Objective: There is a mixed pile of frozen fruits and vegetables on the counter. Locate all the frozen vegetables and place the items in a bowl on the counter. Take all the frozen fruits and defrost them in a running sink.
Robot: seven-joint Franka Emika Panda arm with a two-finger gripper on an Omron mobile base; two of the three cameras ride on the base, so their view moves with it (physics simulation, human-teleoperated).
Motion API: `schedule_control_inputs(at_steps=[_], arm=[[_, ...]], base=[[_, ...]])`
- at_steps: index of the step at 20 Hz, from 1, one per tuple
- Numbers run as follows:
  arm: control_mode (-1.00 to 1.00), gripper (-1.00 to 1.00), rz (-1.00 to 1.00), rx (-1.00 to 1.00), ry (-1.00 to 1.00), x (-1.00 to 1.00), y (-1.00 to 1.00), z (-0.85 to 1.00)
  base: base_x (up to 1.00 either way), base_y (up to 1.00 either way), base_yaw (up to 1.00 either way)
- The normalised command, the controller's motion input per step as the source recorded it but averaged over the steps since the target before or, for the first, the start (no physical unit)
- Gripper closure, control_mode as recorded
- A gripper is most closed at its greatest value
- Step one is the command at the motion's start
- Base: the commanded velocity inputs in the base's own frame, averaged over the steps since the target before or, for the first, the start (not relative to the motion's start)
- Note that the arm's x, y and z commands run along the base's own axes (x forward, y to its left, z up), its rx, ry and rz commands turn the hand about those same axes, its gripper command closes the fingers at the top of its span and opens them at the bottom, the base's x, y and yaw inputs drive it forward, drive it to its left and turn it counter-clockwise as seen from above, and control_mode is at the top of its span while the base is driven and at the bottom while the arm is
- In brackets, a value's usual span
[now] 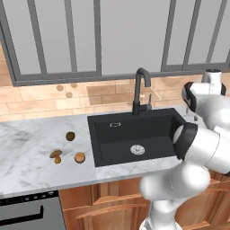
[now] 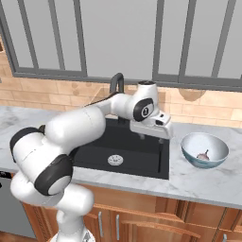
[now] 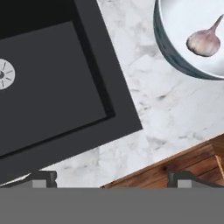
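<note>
Brown capped mushroom: on white marble counter, left of matte black sink, beside orange ball and dark olive ball. Gripper: released, empty, over sink's right rim, far right of mushroom; pale bulb already in white bowl

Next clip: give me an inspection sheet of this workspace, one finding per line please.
Surface: white marble counter, wooden cabinets below.
Job's things: pale bulb lies in the bowl, right of the sink; mushroom, orange ball and dark ball sit on the counter left of the sink, apart from each other.
Sink: holds no food; no water seen running from the faucet.
Clutter: nothing seen.
Gripper: gripper open, holding nothing, above the sink's right edge.
Cables: nothing seen.
Surroundings: brick backsplash, grey-framed wall cabinets above.
</note>
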Motion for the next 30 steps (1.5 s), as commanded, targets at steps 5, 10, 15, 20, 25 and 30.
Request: schedule_control_inputs(at_steps=[5,10,15,20,25,30], arm=[[-1.00,-1.00,0.09,0.00,0.05,-0.15,0.40,-0.01],[-1.00,-1.00,0.09,0.00,0.04,-0.10,0.47,0.00],[-1.00,-1.00,0.09,0.00,0.04,-0.18,0.46,0.00],[-1.00,-1.00,0.09,0.00,0.05,-0.18,0.46,0.00],[-1.00,-1.00,0.08,0.00,0.04,-0.20,0.48,0.00],[-1.00,-1.00,0.08,0.00,0.03,-0.22,0.49,0.00]], base=[[0.00,0.00,0.00],[0.00,0.00,0.00],[0.00,0.00,0.00],[0.00,0.00,0.00],[0.00,0.00,0.00],[0.00,0.00,0.00]])
